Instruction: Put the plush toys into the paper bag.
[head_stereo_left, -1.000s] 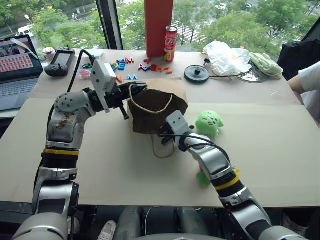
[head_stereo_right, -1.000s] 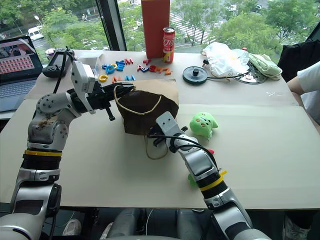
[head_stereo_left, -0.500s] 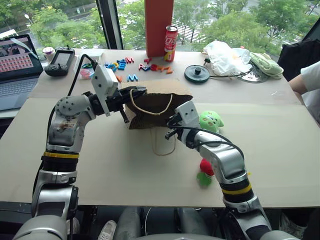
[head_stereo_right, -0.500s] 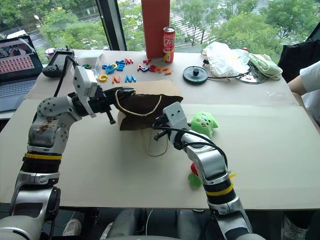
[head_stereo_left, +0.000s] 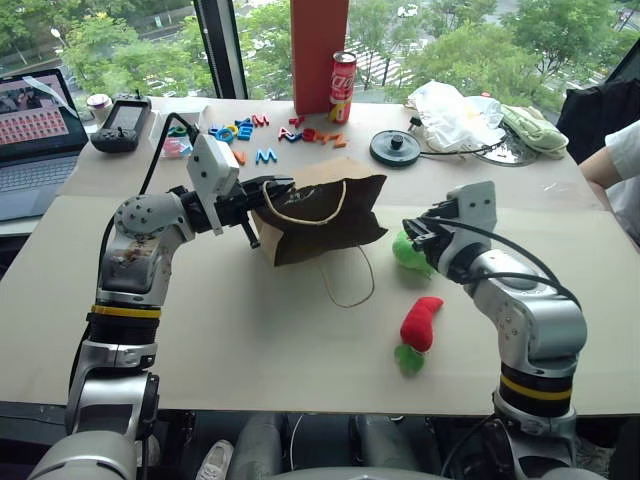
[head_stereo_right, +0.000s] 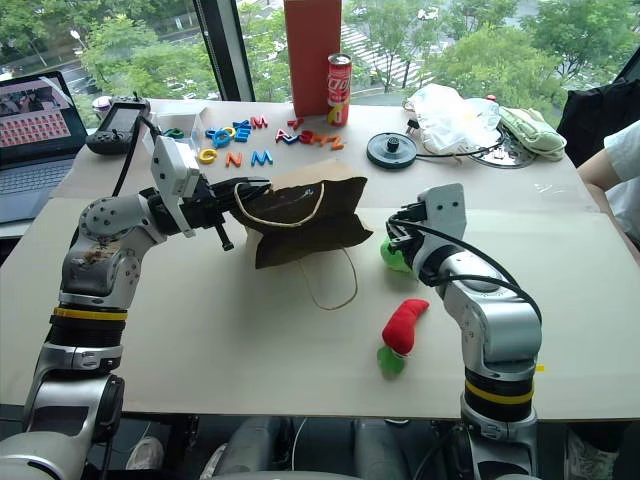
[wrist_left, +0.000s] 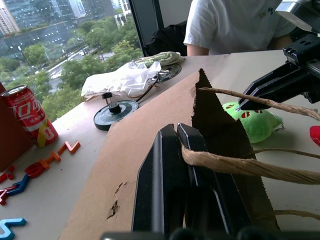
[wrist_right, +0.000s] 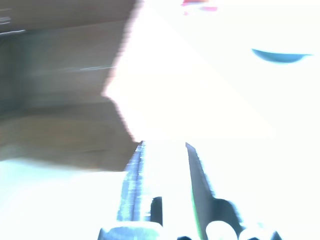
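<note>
Brown paper bag on worktop, rim + string handle clamped in left gripper jaws. Right gripper jaws apart by green plush; red chili plush nearby (Coca-Cola can behind).

Brown paper bag, red chili toy, seemingly bright green plush

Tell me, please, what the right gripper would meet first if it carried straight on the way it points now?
Most likely the brown paper bag, just ahead of the right gripper; depth is hard to judge.
</note>
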